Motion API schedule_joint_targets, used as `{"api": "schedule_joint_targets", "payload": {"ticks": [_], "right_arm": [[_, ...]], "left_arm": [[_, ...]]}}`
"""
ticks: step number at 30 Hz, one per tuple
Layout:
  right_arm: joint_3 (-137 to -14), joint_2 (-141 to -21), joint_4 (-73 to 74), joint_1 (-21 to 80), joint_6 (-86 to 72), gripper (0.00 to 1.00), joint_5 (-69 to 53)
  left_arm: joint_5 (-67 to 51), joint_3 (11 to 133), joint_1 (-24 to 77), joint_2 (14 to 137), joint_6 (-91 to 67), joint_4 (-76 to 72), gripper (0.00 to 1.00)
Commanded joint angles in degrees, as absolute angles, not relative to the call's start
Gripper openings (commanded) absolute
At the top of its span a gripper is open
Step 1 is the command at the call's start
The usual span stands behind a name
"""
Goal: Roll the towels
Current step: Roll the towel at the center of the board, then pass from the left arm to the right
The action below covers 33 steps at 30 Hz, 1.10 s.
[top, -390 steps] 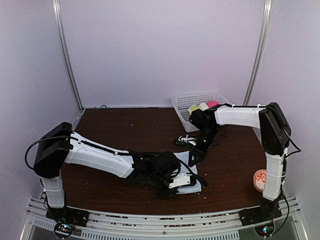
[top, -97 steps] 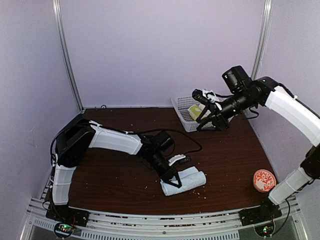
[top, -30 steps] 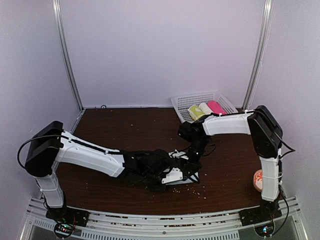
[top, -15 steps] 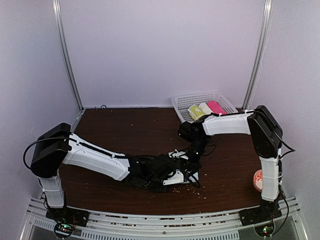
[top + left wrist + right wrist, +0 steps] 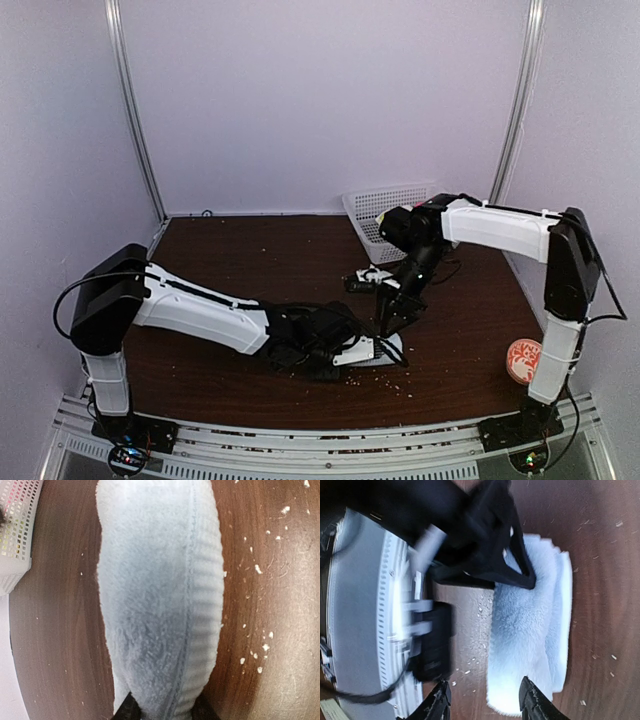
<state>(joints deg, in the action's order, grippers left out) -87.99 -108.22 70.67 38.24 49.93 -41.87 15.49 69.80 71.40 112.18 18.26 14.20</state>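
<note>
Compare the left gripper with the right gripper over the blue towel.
The left gripper pinches the pale blue towel between its fingers; the right gripper has its fingers apart, holding nothing. The left gripper lies low along the table; the right gripper points down from above. Both are at the same towel.

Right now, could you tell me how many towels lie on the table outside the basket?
1: the pale blue towel, front middle of the table, at the left gripper. The right arm covers part of the basket, which may hide more.
</note>
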Motion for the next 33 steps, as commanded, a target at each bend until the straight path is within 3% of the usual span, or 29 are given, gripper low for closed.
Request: {"api": "schedule_joint_targets", "payload": {"ticks": [1,6,11,13,17,20,33], "right_arm": [[-89.77,-98.24,71.57,35.32,46.07,0.47,-45.13],[-87.58,-86.5,59.83,34.89,34.99,0.37,-41.17],[-77.3,-72.16,43.21,34.89,29.59,0.44,-35.5],[-77.35,-71.64,45.97,35.08,33.09,0.45,-37.78],[-76.61,-74.02,53.18,37.48,39.87,0.39,-38.38],[-73.56,-74.85,54.98,41.47,42.8,0.35,-32.5],[-60.77,-76.37,40.23,51.36,41.37,0.41,-7.84]], "left_arm": [[6.67,70.85,69.99,116.05,14.27,22.03,0.21],[-0.73,75.46,67.12,119.79,11.85,27.88,0.19],[-11.85,80.48,62.68,124.33,8.23,32.88,0.17],[-15.53,81.72,61.47,125.38,7.04,34.11,0.16],[-20.41,82.8,60.16,126.0,5.75,34.64,0.16],[-23.97,83.72,58.75,126.62,4.8,35.57,0.16],[-30.9,84.85,54.97,128.46,2.37,37.74,0.16]]}}
